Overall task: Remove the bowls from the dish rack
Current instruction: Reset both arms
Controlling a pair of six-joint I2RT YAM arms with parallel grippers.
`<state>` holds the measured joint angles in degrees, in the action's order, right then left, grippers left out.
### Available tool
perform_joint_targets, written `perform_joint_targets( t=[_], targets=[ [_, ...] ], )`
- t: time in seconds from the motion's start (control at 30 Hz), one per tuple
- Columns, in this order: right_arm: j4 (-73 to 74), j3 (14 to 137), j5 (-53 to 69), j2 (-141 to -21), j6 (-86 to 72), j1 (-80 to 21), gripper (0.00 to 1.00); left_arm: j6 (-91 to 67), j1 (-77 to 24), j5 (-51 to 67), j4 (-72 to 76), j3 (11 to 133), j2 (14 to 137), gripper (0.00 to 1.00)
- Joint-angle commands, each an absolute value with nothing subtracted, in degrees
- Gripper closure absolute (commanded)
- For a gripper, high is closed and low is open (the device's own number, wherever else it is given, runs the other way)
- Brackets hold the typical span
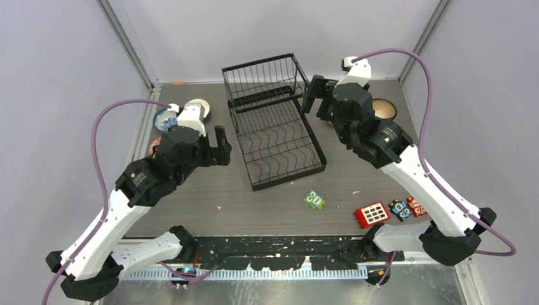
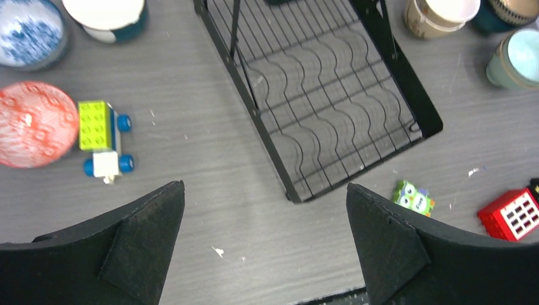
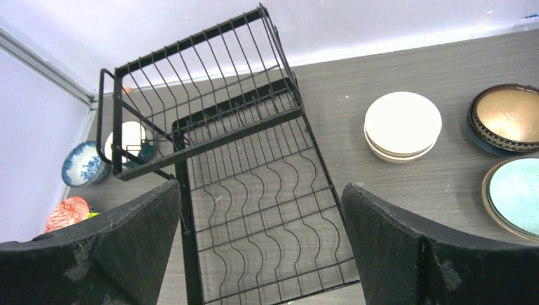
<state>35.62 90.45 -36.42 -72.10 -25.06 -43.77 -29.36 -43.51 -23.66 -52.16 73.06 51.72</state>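
— Is the dish rack [image 1: 289,177] unloaded?

— I think yes. Both tiers look bare to me. Left of the rack stand a blue bowl [image 2: 28,32] and a red bowl [image 2: 32,124]. Right of it are the cream bowls [image 3: 402,124], which seem stacked, and a mint bowl [image 3: 515,197].

— The grippers?

— The left gripper [image 2: 264,189] and the right gripper [image 3: 260,187] are both wide apart and carry nothing.

— Then what can go wrong?

— My right arm hangs over the ones right of the rack. If I pull it back low, it may push the stack over. The red bowl sits just beside a toy car [image 2: 102,136], so a careless sweep could knock both. A finger could also catch a rack wire.
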Motion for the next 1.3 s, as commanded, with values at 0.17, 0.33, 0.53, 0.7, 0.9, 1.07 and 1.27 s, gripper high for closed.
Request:
perform_joint_targets(
  t=[0.17,0.33,0.53,0.7,0.9,1.07,1.27],
  targets=[
    [21.04,79.08,-38.82,-62.43,-21.14,-43.61,0.0,-19.26,-43.59,-34.46,-49.7,81.91,52.47,0.0],
    [17.79,73.19,-37.29,-54.18,-15.97,-43.61,0.0,-18.41,-43.59,-35.89,-48.37,79.25,50.86,0.0],
    [20.5,71.8,-37.4,-51.33,-15.26,-43.59,0.0,-18.95,-43.62,-37.18,-46.22,75.69,50.16,0.0],
    [24.27,71.95,-40.28,-52.23,-15.22,-43.64,0.0,-17.98,-43.59,-40.47,-43.31,72.06,48.25,0.0],
    [25.9,71.37,-48.72,-53.53,-16.31,-43.64,0.0,-16.36,-43.59,-43.11,-41.49,69.99,46.73,0.0],
    [16.65,66.21,-50.47,-50.03,-14.56,-43.66,0.0,-16.01,-43.59,-42.23,-42.28,70.76,47.18,0.0],
    [14.37,64.02,-45.6,-48.93,-17.95,-43.61,0.0,-15.81,-43.6,-36.62,-40.11,72.73,48.73,0.0]
  ],
)
